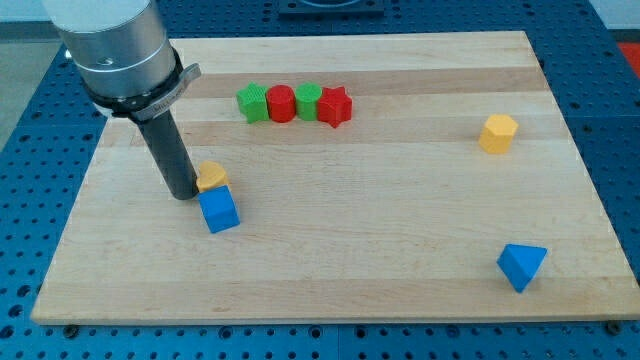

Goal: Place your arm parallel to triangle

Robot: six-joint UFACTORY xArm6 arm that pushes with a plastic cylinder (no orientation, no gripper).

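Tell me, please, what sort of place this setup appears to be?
Probably a robotics lab bench: a wooden board lies on a blue perforated table, and my tip touches a yellow block among other small coloured blocks.

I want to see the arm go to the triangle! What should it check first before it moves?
1. Blue triangle in view, at the view's bottom right: ok.
2. My tip beside the triangle: not ok, it is far off at the view's left.
3. Tip clear of blocks: not ok, it is against the small yellow block, above the blue cube.
4. Yellow hexagon away from the triangle: ok.
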